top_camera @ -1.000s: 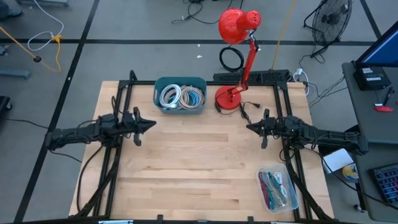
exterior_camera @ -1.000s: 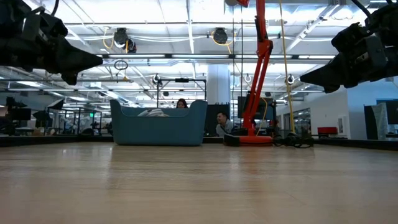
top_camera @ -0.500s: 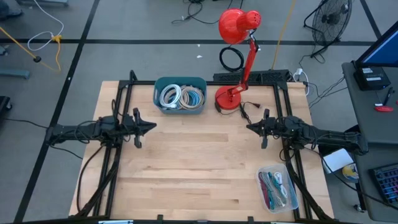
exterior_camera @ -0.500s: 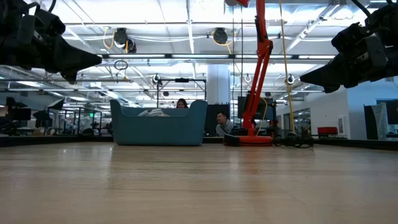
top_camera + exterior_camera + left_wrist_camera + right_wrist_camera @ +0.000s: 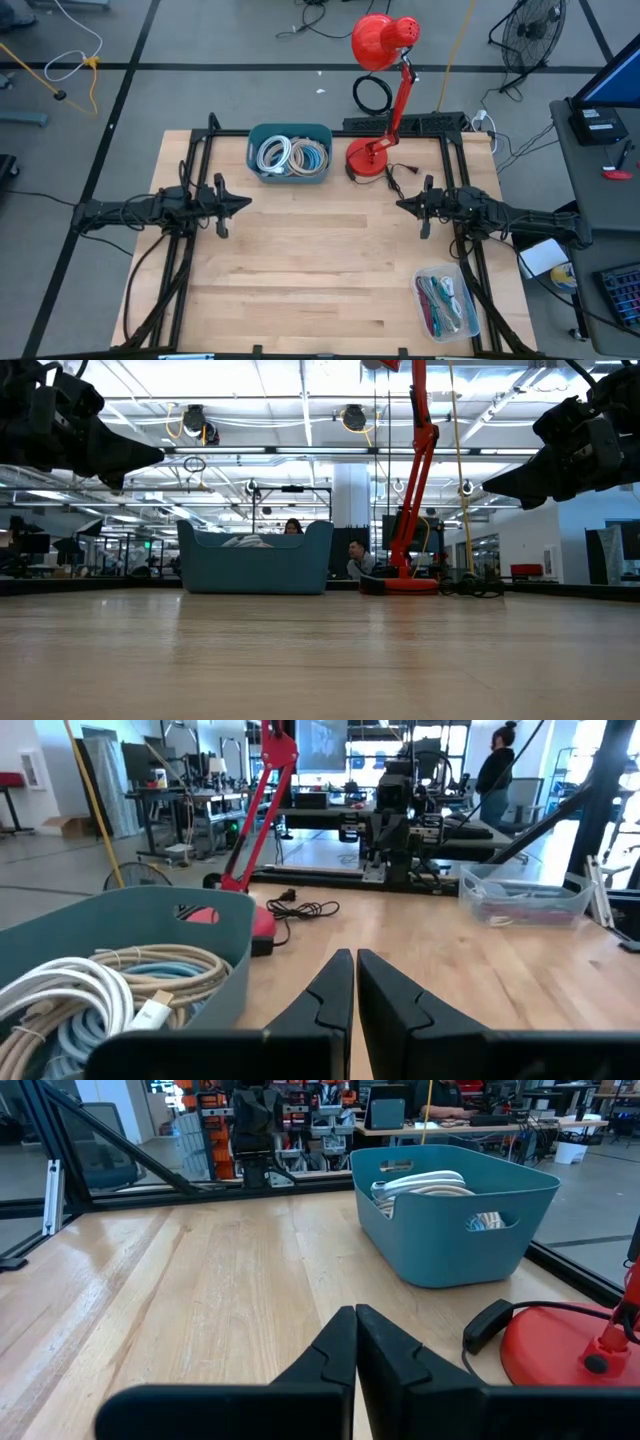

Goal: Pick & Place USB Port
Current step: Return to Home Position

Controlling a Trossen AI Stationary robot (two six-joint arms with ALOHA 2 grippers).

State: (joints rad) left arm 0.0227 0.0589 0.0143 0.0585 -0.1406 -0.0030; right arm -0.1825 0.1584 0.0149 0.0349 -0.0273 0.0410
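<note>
High view: left end effector (image 5: 243, 203) and right end effector (image 5: 402, 205) hang closed, tips facing each other across the desk (image 5: 320, 270). The blue bin (image 5: 290, 179), long axis along the far edge, holds coiled cables (image 5: 276, 155). The transparent bin (image 5: 419, 285), at the near right corner, lies lengthwise far-to-near. The low view misses it, while the left wrist view shows it.

I work in a large open robotics lab: my wooden table (image 5: 300, 270) stands on a grey floor (image 5: 250, 35) marked with dark tape lines (image 5: 250, 67), under bare ceiling ducts (image 5: 197, 422) and strip lights (image 5: 250, 400), with rows of equipment benches (image 5: 190, 800), a floor fan (image 5: 527, 35) and a person (image 5: 497, 770) standing beyond.
</note>
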